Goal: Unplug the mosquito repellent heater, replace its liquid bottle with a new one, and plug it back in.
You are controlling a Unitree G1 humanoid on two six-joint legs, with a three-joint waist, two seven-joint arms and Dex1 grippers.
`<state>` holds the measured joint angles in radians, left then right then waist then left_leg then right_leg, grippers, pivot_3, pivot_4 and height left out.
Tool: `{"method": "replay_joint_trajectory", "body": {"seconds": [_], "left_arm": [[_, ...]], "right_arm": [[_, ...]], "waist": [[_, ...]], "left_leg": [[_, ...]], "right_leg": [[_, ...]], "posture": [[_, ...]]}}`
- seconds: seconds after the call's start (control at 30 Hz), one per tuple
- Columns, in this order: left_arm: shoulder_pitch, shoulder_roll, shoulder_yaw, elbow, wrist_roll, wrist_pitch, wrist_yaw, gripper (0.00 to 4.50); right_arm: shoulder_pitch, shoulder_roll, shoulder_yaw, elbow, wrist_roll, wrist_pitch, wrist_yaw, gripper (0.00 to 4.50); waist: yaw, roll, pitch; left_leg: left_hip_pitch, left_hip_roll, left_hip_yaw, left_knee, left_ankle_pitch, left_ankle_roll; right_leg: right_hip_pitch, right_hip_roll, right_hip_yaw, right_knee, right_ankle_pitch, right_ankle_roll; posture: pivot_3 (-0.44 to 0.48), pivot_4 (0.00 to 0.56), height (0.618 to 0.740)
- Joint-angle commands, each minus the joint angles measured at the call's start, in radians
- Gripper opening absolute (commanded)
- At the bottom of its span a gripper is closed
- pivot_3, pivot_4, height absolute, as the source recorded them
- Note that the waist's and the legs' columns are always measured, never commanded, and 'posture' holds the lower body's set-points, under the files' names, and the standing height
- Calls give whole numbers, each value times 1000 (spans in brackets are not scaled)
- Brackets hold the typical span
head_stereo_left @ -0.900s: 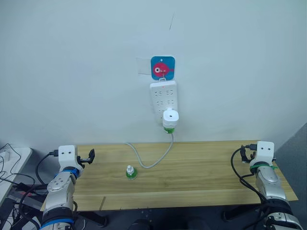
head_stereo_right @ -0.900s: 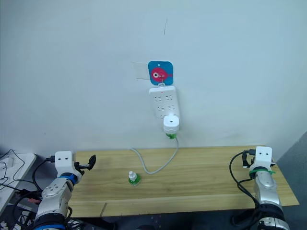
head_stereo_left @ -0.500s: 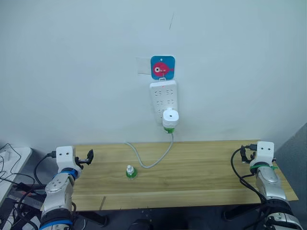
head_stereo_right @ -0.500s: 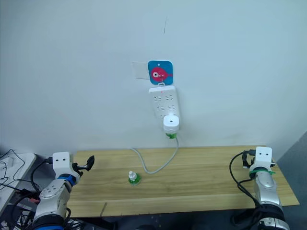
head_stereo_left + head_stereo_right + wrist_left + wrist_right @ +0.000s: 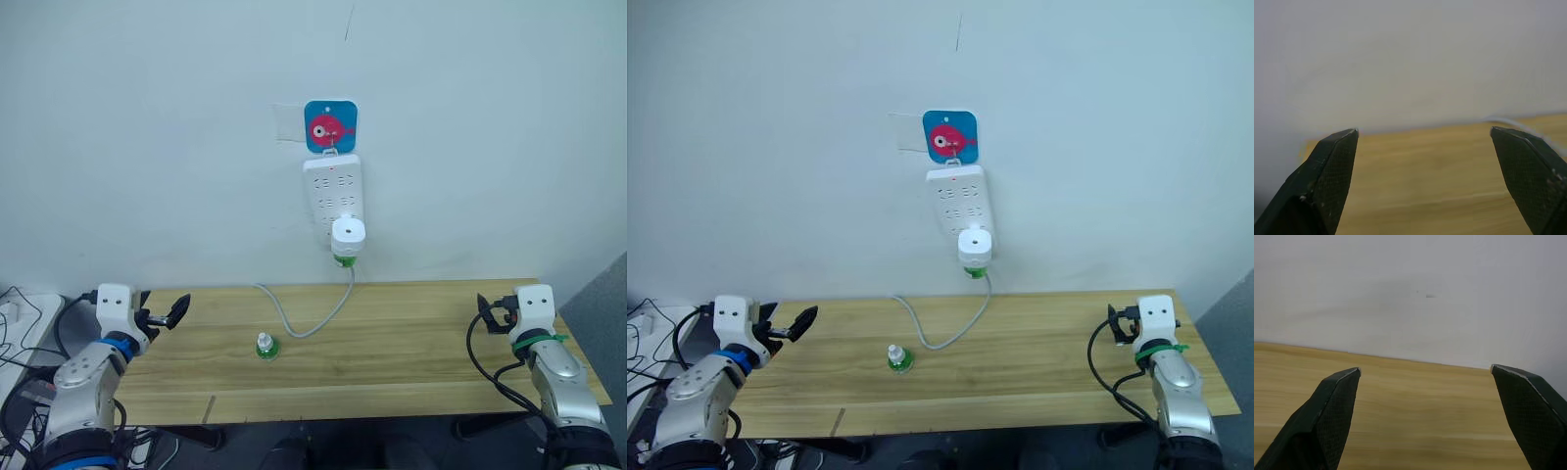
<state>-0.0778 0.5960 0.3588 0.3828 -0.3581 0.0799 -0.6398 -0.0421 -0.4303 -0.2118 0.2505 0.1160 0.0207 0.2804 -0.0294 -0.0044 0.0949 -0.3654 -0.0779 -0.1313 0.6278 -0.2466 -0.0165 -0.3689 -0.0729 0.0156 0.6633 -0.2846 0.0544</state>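
Hanging from the lowest outlet of a white power strip (image 5: pixel 333 190), the mosquito repellent heater (image 5: pixel 347 236) sits plugged in against the pale wall — a small white rounded unit with a round vent on top and a green-based bottle fitted beneath it. The strip hangs upright below a blue square hook plate (image 5: pixel 330 126) bearing a pink fish design. A grey cable (image 5: pixel 306 318) drops from the strip, loops down onto the wooden table (image 5: pixel 411 352) and curves back toward the wall.

Standing upright on the table, left of the heater and nearer the front edge, is a small spare liquid bottle (image 5: pixel 264 346) with a white cap and green base, just beside the low end of the cable loop and well apart from both arms.

At the table's left end the left gripper (image 5: pixel 168 313) hovers over the corner, its two black fingers spread wide with nothing between them; its wrist view shows the fingertips (image 5: pixel 1334 161) far apart over bare wood with the wall beyond. At the table's right end the right gripper (image 5: pixel 487 311) is held just above the edge — its fingertips (image 5: pixel 1337 399) likewise wide apart and empty in its wrist view, facing the plain tabletop and wall. Both grippers are well clear of the heater, the strip and the bottle. Loose dark cables (image 5: pixel 20 323) lie off the table's left side.
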Motion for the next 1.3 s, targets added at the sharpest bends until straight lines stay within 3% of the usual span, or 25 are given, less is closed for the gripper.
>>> {"method": "replay_joint_trajectory", "body": {"seconds": [0.03, 0.27, 0.37, 0.47, 0.67, 0.93, 1.3], "left_arm": [[-11, 69, -20, -122, -50, 51, -142, 4500], [-133, 136, -118, -265, -98, 162, -315, 4500], [-211, 116, -159, -294, -115, 203, -343, 3997], [-285, 89, -208, -300, -95, 215, -342, 3037], [-431, 16, -264, -198, -57, 178, -332, 3037], [-597, -84, -323, -23, -1, 94, -358, 3037], [-715, -174, -339, 156, 45, 0, -403, 3037]], "right_arm": [[55, 2, 25, -231, 61, 71, 68, 4465], [156, -16, 115, -610, 178, 199, 208, 4465], [131, -8, 127, -714, 208, 281, 188, 4500], [94, 9, 146, -809, 233, 363, 157, 4500], [19, 31, 200, -940, 282, 493, 123, 4500], [-35, 62, 241, -981, 315, 552, 96, 4500], [-40, 74, 280, -1000, 291, 552, 67, 4500]], "waist": [[0, -1, 10], [-1, -1, 41], [-3, -3, 46], [-5, -4, 47], [-12, -7, 54], [-29, -16, 82], [-30, -18, 105]], "left_leg": [[0, 1, 0, 0, 0, 0], [-4, 2, 0, 0, 0, 0], [-8, 2, 0, 0, 0, 0], [-15, 2, 0, 0, 0, -1], [-19, 2, 0, 0, 0, -1], [-20, 2, 1, 1, 0, -1], [-25, 1, -2, 4, 1, -1]], "right_leg": [[0, 1, 0, 0, 0, 0], [-3, 2, 0, 0, 0, -2], [-5, 2, -1, -1, 1, -1], [-12, 2, -1, 0, 1, -2], [-16, 2, -1, 0, 2, -2], [-17, 2, -1, 0, 2, -2], [-19, 2, -5, 1, 5, -2]], "posture": [[-40, 124, 740], [-73, 148, 740], [-83, 145, 740], [-104, 148, 740], [-137, 166, 740], [-175, 207, 740], [-222, 231, 740]]}}
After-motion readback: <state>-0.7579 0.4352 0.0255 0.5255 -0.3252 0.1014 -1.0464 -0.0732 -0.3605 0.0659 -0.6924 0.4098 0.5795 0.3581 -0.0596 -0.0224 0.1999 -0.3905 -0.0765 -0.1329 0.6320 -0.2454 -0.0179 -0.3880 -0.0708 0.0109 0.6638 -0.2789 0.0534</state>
